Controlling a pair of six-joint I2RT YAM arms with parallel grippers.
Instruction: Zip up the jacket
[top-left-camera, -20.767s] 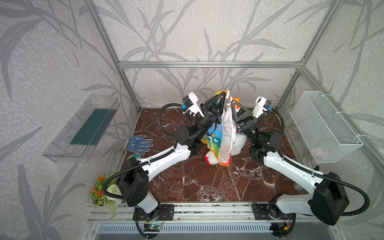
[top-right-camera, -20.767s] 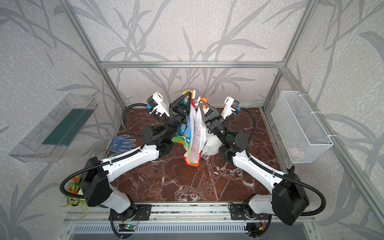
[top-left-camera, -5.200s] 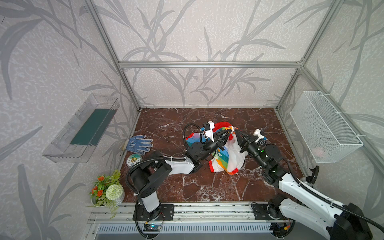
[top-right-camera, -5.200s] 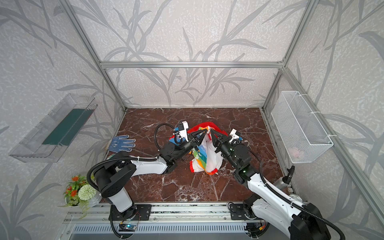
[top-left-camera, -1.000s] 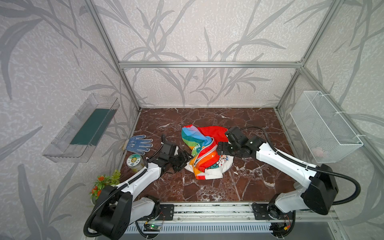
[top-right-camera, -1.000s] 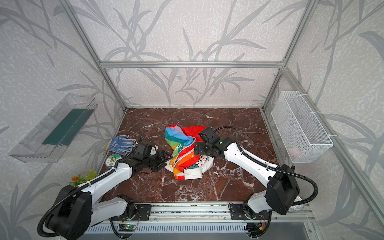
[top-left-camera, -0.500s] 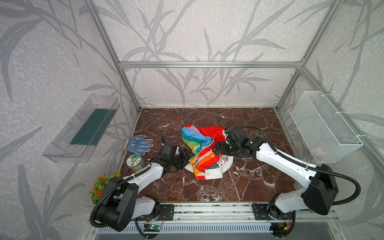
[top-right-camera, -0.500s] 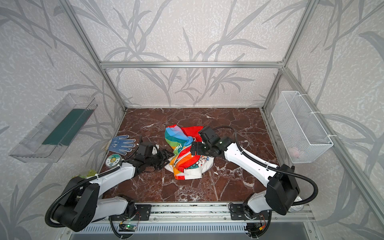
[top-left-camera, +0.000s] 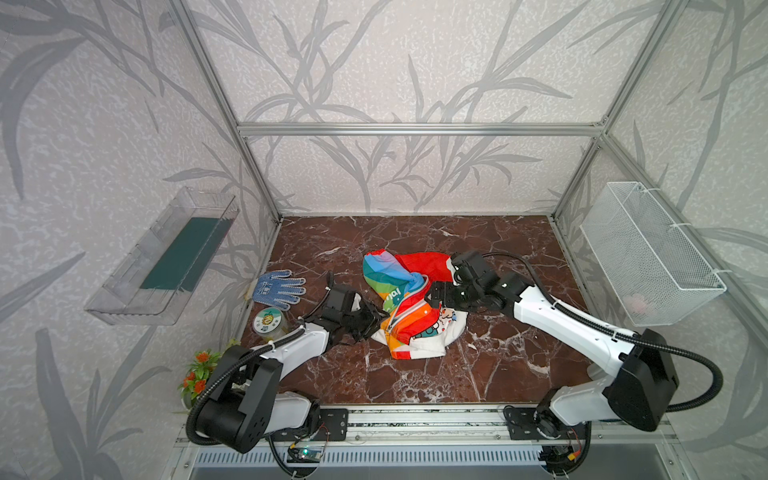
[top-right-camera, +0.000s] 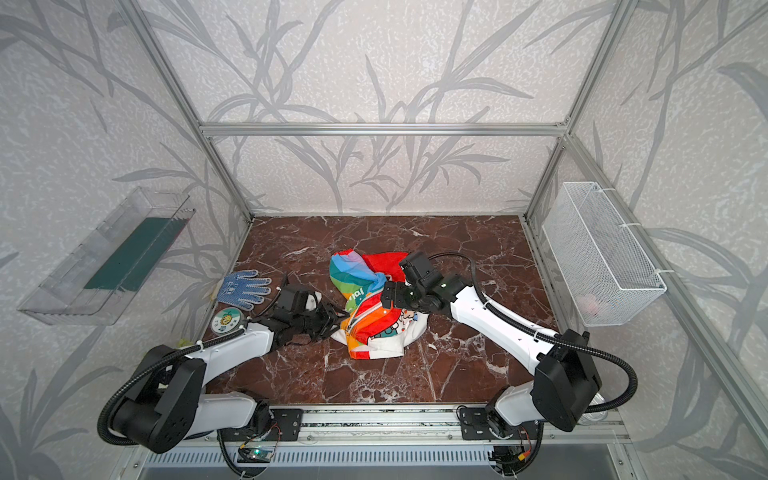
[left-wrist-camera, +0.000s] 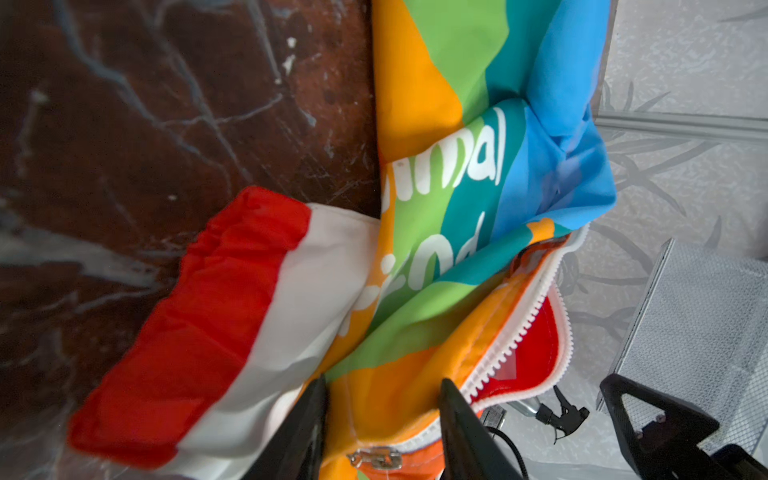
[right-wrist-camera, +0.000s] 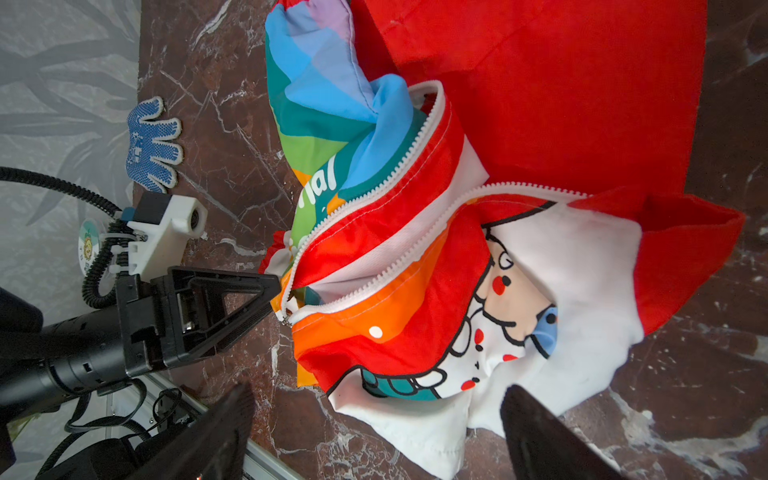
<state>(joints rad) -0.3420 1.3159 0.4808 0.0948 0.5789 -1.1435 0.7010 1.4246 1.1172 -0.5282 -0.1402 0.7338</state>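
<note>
- Brown marble worktop (top-left-camera: 415, 374), leaf-print walls; jacket (top-left-camera: 409, 316) lies crumpled mid-worktop, red hood toward the back wall.
- Left pincer (left-wrist-camera: 382, 386): partly open, its fingers straddle the jacket's orange hem beside the zipper pull (left-wrist-camera: 374, 459); no squeeze on the cloth visible.
- Right pincer (right-wrist-camera: 378, 390): spread wide and empty, hovers over the jacket's white cartoon-print side.
- Zipper (right-wrist-camera: 365, 291): tooth rows parted along the jacket's front, meeting only at the pull.
- Blue dotted glove (top-left-camera: 276, 289) and lidded jar (top-left-camera: 268, 322): in both top views left of the jacket, well apart from it.
</note>
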